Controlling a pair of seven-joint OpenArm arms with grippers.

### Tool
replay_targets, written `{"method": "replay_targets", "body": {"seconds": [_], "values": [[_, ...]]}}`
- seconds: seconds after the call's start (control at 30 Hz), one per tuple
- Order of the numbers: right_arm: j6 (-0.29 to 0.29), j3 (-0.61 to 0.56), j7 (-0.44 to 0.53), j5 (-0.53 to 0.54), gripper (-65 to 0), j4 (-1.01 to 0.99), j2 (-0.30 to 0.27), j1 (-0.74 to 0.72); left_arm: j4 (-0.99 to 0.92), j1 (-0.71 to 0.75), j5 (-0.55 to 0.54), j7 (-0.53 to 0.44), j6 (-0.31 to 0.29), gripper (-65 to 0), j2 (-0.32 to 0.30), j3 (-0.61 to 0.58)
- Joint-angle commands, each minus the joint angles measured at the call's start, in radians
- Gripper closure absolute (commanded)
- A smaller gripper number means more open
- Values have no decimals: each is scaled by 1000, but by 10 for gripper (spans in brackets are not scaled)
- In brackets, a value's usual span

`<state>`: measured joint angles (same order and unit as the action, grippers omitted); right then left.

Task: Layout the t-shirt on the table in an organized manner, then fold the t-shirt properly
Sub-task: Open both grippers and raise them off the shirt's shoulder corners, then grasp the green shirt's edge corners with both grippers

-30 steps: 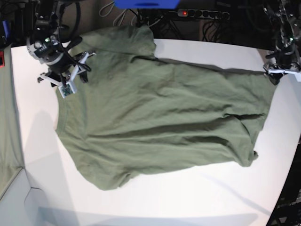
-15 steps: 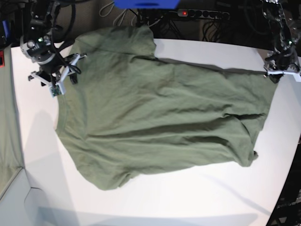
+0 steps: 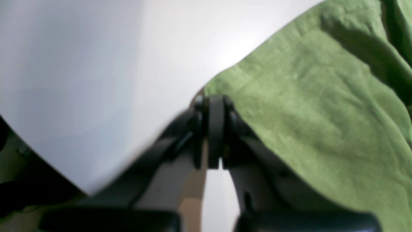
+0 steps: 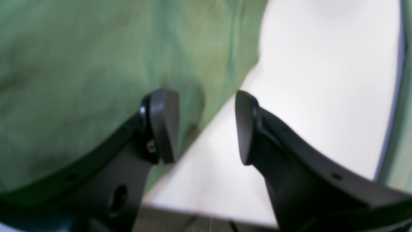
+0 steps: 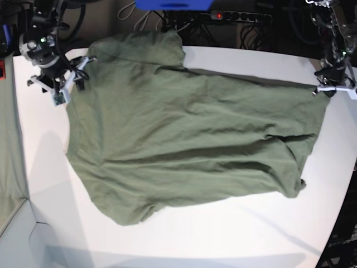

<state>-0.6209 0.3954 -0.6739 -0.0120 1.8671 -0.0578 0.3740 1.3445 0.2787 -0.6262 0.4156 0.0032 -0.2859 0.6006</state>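
The olive-green t-shirt (image 5: pixel 189 134) lies spread, wrinkled, across the white table (image 5: pixel 223 234). My right gripper (image 5: pixel 57 89) is at the far left by the shirt's upper left part. In the right wrist view it (image 4: pixel 204 127) is open and empty, with one finger over the shirt (image 4: pixel 80 64) and the other over bare table (image 4: pixel 322 64). My left gripper (image 5: pixel 329 86) is at the shirt's far right corner. In the left wrist view it (image 3: pixel 215 100) is shut at the tip of that corner of the shirt (image 3: pixel 322 96), next to bare table (image 3: pixel 96 64).
A pale grey-green cloth strip (image 5: pixel 8 139) hangs along the left edge. A power strip (image 5: pixel 240 15), a blue object (image 5: pixel 173 4) and cables lie on the dark floor behind the table. The table's curved edge runs close to my left gripper.
My right gripper has moved up and to the left, off the shirt toward the table's far left corner. My left gripper has closed at the shirt's right corner.
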Motion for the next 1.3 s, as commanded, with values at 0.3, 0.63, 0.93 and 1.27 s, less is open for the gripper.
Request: {"method": "replay_targets", "body": {"seconds": [0.3, 0.63, 0.93, 1.27], "values": [[0, -3, 16, 10, -365, -8, 59, 49, 19, -40, -2, -22, -2, 0, -22, 8], [0, 0, 18, 7, -365, -324, -17, -231, 10, -123, -2, -22, -2, 0, -14, 5], [0, -3, 18, 7, -365, -510, -150, -494, 10, -209, -2, -21, -1, 0, -5, 3], [0, -2, -54, 7, -369, -199, -153, -381, 10, -215, -2, -21, -1, 0, 14, 3]]}}
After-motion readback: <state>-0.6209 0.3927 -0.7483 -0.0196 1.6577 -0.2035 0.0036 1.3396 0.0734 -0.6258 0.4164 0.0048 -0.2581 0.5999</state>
